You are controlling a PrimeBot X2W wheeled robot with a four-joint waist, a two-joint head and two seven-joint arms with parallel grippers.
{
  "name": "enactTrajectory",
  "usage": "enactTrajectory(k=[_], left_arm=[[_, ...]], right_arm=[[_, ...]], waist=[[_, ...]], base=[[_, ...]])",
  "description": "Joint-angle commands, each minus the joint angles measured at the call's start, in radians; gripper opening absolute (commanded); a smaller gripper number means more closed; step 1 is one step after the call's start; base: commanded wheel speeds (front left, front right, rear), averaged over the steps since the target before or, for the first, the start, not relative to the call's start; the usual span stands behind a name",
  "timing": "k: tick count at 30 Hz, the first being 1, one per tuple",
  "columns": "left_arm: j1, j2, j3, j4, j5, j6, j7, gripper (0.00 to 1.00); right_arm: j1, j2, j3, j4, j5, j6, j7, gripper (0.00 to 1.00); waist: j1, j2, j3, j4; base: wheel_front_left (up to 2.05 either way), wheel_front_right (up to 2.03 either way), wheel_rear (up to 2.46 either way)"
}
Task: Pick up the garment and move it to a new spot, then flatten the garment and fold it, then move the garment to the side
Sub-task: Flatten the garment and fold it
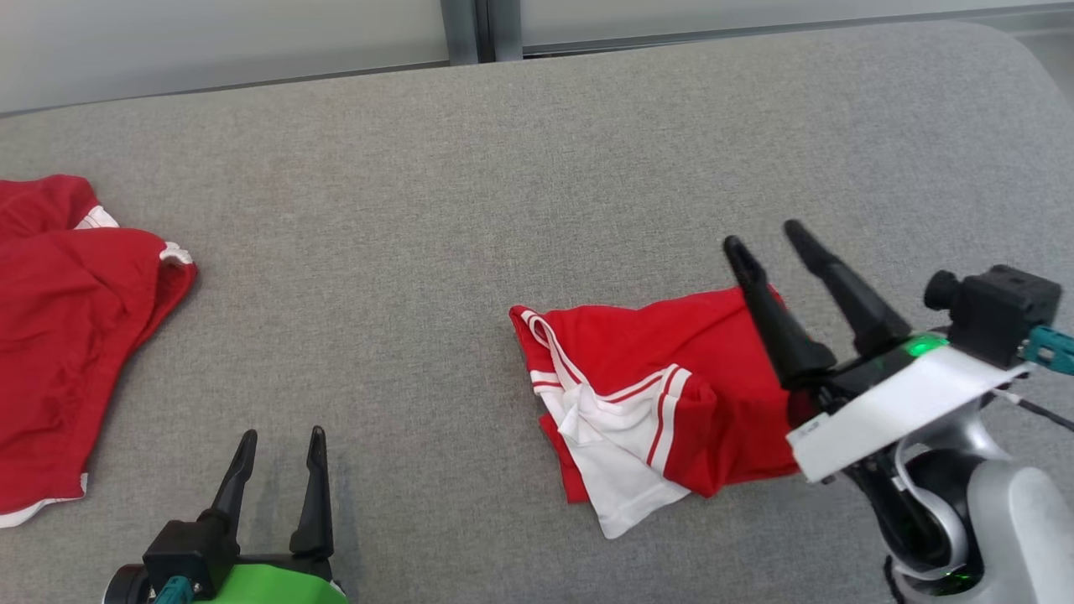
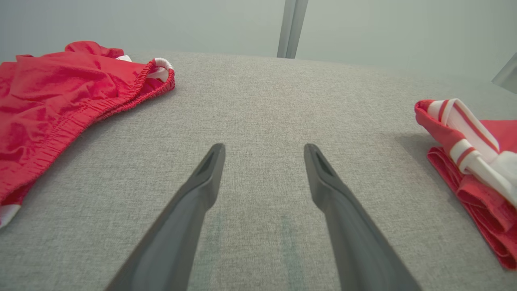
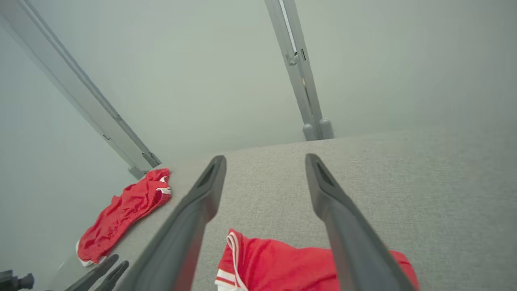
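The garment [image 1: 654, 377], red with white striped trim, lies folded in a compact bundle on the grey fabric table, right of centre. It also appears at the right edge of the left wrist view [image 2: 476, 161] and low in the right wrist view [image 3: 282, 262]. My right gripper [image 1: 763, 235] hovers open over the bundle's right end, nothing between its fingers [image 3: 265, 157]. My left gripper [image 1: 283, 434] stands open near the front edge, left of the bundle, over bare table [image 2: 263, 147].
A second red garment [image 1: 75, 335] with an elastic waistband lies spread at the table's left edge [image 2: 60, 93] [image 3: 121, 214]. Grey table surface [image 1: 470, 210] stretches between the two pieces. Pale wall panels with a metal post [image 1: 480, 29] stand behind the far edge.
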State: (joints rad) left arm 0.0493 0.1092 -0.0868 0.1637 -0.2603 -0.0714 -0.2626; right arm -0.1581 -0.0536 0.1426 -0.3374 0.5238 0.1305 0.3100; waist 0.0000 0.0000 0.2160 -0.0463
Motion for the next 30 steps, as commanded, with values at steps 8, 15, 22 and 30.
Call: enactTrajectory(k=[8,15,22,30], left_arm=[[-0.021,-0.005,0.000,-0.004,0.006,-0.011,-0.002,1.00],[-0.035,-0.014,-0.009,0.012,0.010,-0.018,-0.002,1.00],[-0.041,-0.017,-0.009,0.021,0.017,-0.021,-0.002,1.00],[-0.046,-0.018,-0.011,0.036,0.018,-0.024,-0.002,1.00]], right_arm=[[0.043,-0.080,-0.036,0.061,-0.243,0.000,-0.233,0.00],[0.063,-0.123,0.024,0.380,-0.380,0.000,-0.526,0.00],[0.008,-0.084,0.061,0.582,-0.421,0.000,-0.576,0.00],[-0.019,-0.056,0.142,0.661,-0.420,0.000,-0.576,0.00]], waist=[[0.0000,0.0000,0.019,0.003],[0.0000,0.0000,0.023,0.026],[0.0000,0.0000,0.033,0.044],[0.0000,0.0000,0.039,0.051]], base=[[0.00,0.00,0.00],[0.00,0.00,0.00],[0.00,0.00,0.00],[0.00,0.00,0.00]])
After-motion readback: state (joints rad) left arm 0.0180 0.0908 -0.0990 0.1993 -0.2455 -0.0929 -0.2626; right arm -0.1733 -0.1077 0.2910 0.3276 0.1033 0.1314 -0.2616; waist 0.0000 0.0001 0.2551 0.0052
